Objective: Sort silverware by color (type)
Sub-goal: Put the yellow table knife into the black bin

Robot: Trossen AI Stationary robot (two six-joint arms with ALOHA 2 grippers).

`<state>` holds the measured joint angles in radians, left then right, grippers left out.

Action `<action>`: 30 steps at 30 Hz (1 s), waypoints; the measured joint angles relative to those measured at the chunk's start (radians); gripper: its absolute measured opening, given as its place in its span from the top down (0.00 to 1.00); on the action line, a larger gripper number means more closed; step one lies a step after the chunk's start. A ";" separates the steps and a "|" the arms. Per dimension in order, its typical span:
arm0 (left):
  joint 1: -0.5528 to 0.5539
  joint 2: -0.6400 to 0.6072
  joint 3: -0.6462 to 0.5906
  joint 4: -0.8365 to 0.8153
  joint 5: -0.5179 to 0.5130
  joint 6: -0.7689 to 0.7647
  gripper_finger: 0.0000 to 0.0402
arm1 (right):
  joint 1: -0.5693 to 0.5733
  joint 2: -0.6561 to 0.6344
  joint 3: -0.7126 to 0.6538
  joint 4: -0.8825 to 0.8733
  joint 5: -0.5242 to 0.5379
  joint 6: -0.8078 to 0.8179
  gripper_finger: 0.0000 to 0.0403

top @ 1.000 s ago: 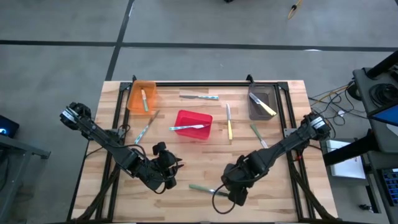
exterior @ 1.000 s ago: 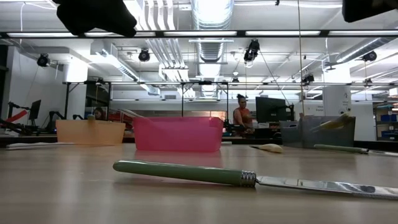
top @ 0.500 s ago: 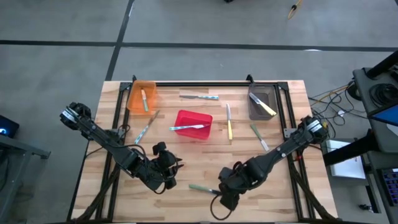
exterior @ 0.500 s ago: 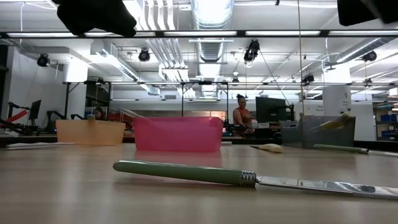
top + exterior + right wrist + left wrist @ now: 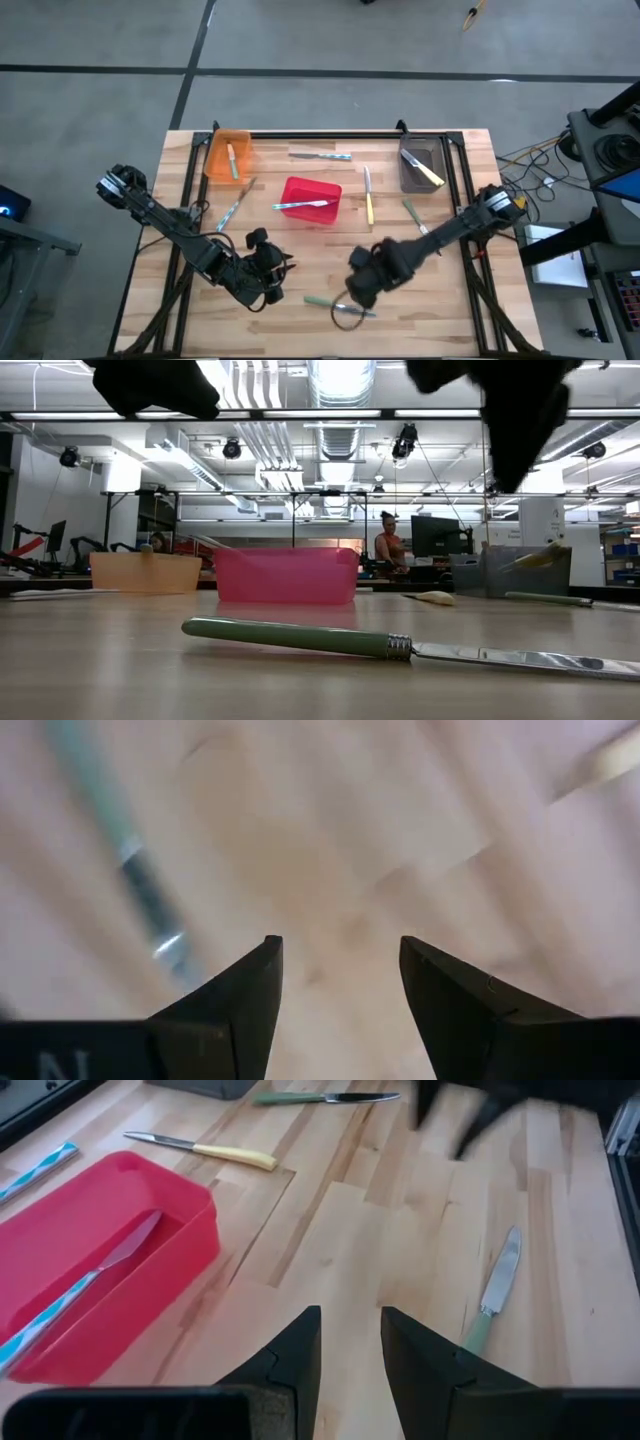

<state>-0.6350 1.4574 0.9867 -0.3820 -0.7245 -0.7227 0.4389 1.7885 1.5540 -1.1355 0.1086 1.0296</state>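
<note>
A: How far along is the sorting?

B: Partly done, I judge. One utensil lies in the orange bin (image 5: 228, 154), one in the red bin (image 5: 311, 200), one in the grey bin (image 5: 420, 166). Five are loose on the counter (image 5: 300, 260).

A: And the arms?

B: The right hand (image 5: 360, 285) hovers empty, fingers spread, just beside the green knife (image 5: 338, 306) at the near edge. The left hand (image 5: 270, 272) waits low nearby, fingers slightly apart, holding nothing.
</note>
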 joint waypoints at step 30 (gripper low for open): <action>0.021 -0.026 0.148 -0.114 -0.187 0.576 0.78 | -0.617 -0.001 -0.264 0.188 0.097 -0.340 0.52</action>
<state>-0.6140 1.4312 1.1346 -0.4965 -0.9119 -0.1463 -0.1777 1.7878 1.2904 -0.9479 0.2053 0.6893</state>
